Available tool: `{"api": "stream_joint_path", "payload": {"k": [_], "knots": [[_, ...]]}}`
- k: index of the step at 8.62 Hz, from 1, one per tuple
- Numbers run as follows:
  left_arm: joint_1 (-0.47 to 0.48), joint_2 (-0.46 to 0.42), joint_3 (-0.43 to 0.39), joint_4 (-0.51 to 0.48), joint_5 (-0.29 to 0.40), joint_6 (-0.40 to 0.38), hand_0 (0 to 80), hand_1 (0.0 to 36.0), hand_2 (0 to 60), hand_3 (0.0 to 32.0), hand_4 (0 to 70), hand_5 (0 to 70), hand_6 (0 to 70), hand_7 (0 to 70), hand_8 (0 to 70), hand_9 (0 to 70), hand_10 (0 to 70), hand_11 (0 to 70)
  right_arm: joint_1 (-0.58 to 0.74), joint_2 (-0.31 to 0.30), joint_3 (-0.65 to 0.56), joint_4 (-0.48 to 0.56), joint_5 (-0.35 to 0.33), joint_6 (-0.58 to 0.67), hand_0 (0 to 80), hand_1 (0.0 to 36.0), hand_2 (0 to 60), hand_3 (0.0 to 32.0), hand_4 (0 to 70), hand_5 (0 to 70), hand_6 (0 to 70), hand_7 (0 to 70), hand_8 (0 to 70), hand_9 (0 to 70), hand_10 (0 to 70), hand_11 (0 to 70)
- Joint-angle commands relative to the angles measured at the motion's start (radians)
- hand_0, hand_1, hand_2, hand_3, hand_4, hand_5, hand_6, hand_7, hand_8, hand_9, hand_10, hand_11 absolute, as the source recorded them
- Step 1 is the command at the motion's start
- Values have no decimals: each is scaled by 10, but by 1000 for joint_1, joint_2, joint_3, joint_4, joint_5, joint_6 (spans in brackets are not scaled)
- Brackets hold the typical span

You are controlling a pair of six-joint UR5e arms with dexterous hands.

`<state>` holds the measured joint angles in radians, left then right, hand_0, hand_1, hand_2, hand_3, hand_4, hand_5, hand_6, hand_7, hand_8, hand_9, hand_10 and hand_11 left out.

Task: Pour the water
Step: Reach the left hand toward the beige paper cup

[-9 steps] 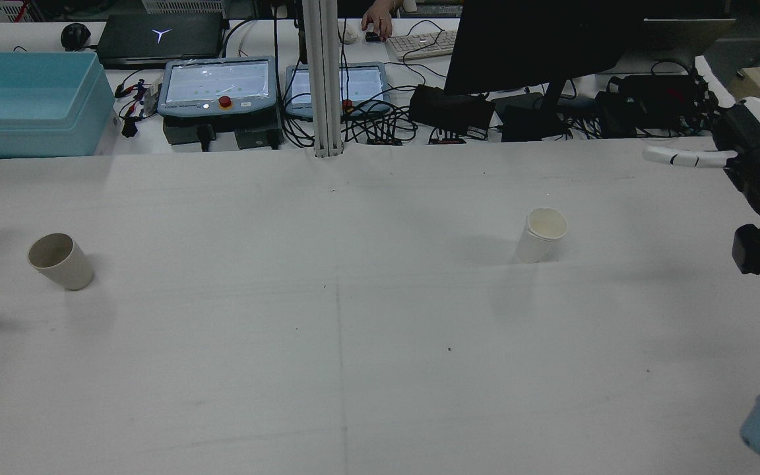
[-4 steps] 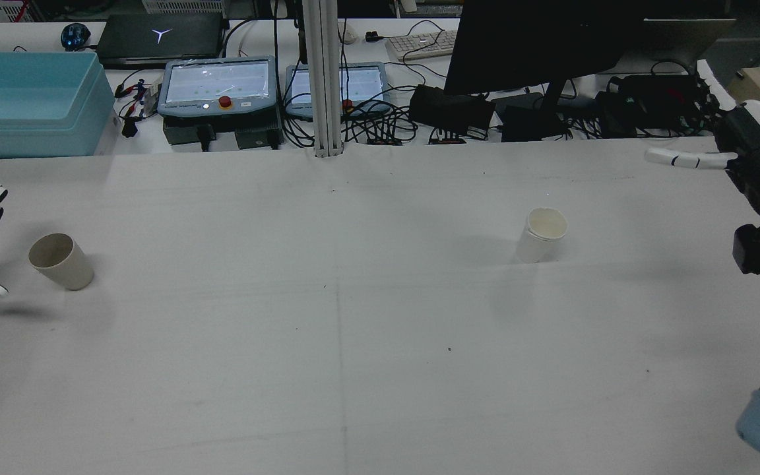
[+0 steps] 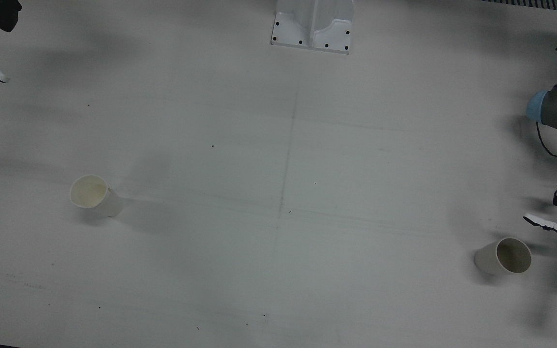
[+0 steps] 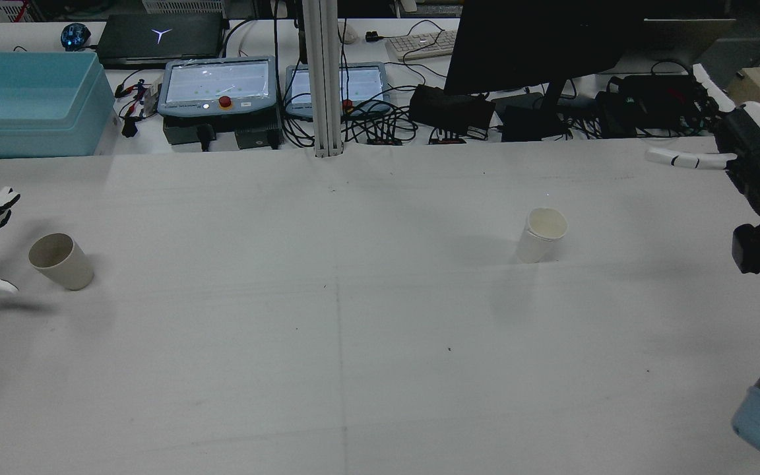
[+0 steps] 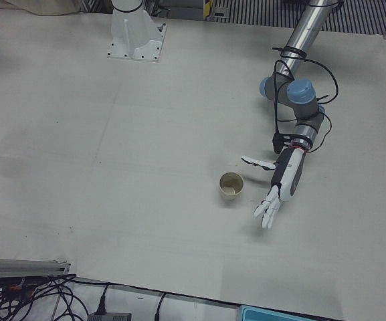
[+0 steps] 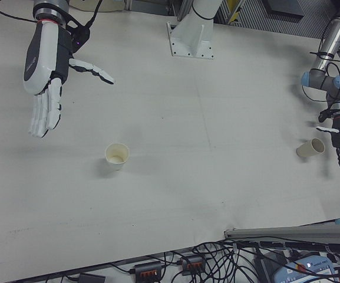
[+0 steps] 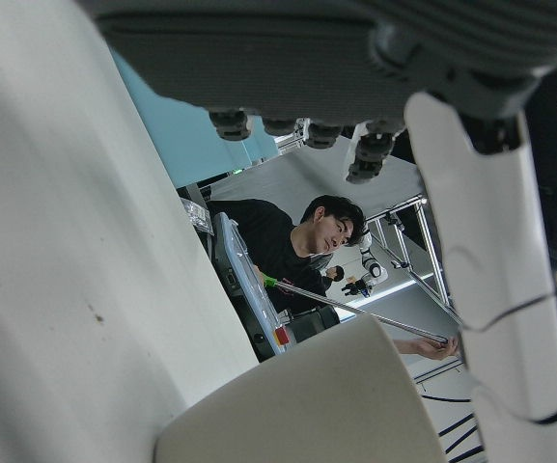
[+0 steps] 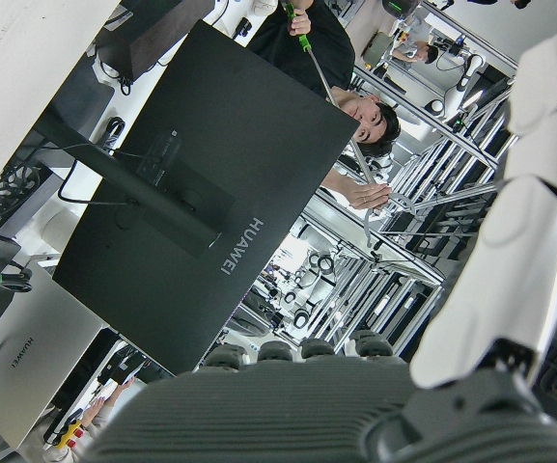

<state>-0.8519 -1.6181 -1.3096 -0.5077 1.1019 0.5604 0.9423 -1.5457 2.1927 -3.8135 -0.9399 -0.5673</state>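
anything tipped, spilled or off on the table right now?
Nothing stands out. Both paper cups, the beige cup by the open left hand and the white cup mid-table, stand upright on a dry table. The right hand hovers open.

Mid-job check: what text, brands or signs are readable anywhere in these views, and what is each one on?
"HUAWEI": back of the black monitor, right hand view.
"HUAWEI": small, on the grey monitor back below it.
Y-shaped logo, no words: closed laptop, rear view.
Teach pendant screens: too small to read.
Cups: no print visible.
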Motion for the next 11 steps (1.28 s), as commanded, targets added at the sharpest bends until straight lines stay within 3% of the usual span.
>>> {"api": "stream_joint_path", "payload": {"k": [1, 7, 11], "knots": [[51, -25, 21, 2, -7, 4, 546, 141, 0, 0, 131, 65, 1, 34, 0, 0, 16, 44, 13, 1, -5, 5, 1, 1, 460, 147, 151, 0, 13, 0, 0, 0, 0, 10, 1, 18], [76, -85, 24, 47, 0, -1, 548, 143, 0, 0, 134, 83, 5, 41, 0, 0, 15, 43, 26, 1, -7, 5, 1, 1, 459, 145, 155, 0, 8, 0, 0, 0, 0, 10, 1, 17], [77, -88, 26, 60, 1, -1, 566, 170, 0, 0, 137, 121, 3, 37, 0, 0, 16, 47, 26, 1, -13, 5, 1, 3, 456, 142, 156, 0, 8, 0, 0, 0, 0, 10, 1, 16]]}}
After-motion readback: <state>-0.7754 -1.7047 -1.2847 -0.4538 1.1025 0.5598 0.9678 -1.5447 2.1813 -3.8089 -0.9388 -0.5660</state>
